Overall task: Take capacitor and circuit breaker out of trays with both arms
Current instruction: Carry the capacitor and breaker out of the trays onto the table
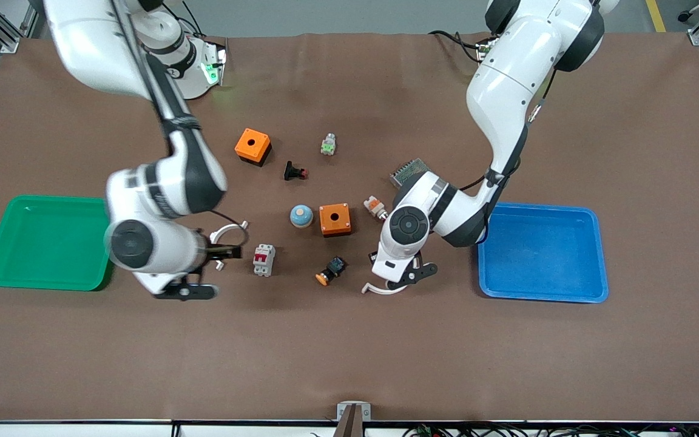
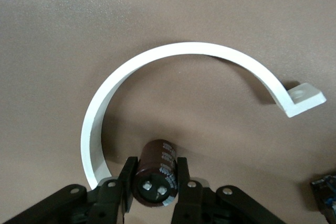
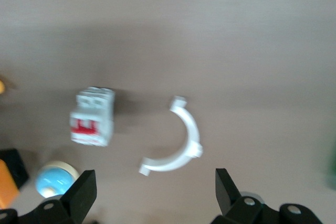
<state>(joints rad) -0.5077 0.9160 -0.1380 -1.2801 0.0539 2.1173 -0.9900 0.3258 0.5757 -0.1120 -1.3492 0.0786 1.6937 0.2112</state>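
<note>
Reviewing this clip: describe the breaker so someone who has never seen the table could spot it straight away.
Start at the green tray at the right arm's end of the table and move toward the table's middle, past the right gripper, whose jaws are open. The breaker lies just beside it, next to a white curved clip. It is the only white-grey block with a red switch on its face.

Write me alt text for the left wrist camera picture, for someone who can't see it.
The left gripper has its jaws shut on the capacitor, a dark cylinder whose two-terminal end faces the camera. Next to it, a white curved clamp lies on the brown table.
</note>
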